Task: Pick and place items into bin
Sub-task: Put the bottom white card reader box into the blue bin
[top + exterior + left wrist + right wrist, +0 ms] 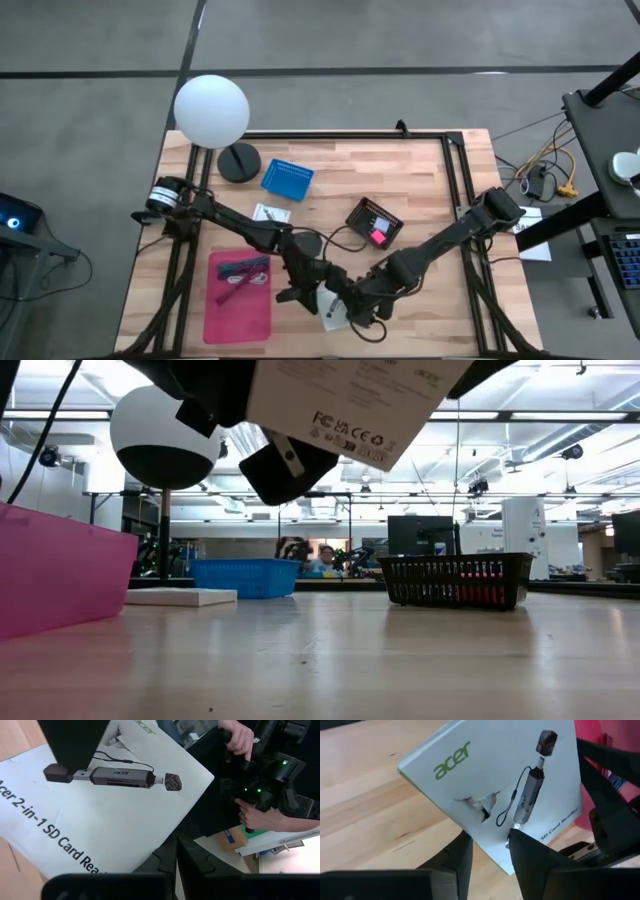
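Note:
A flat white box printed with a card reader (100, 815) (510, 785) hangs above the table's near middle, its label side (350, 405) showing in the low view. My left gripper (312, 290) (176, 845) is shut, empty, beside it. My right gripper (352, 300) (490, 837) is closed on one edge. The pink bin (240, 300) (50, 575) lies at the near left with pens and a teal tool (243, 272) in it. My left gripper has nothing between its shut fingers, which come nearly level from the table's left. The box is lifted clear of the table and tilted. My right gripper pinches the box's lower edge (495, 855) between its two fingers, one finger (530, 852) on the printed face and one behind it. The fingers slant down from the table's right. The box stands tilted in the hold, clear of the wood.
A blue basket (288, 178), a black basket (375, 222) holding something magenta, a white card (270, 213) and a white globe lamp (211, 110) on a black base stand farther back. A person's hands (260, 817) show beyond the table.

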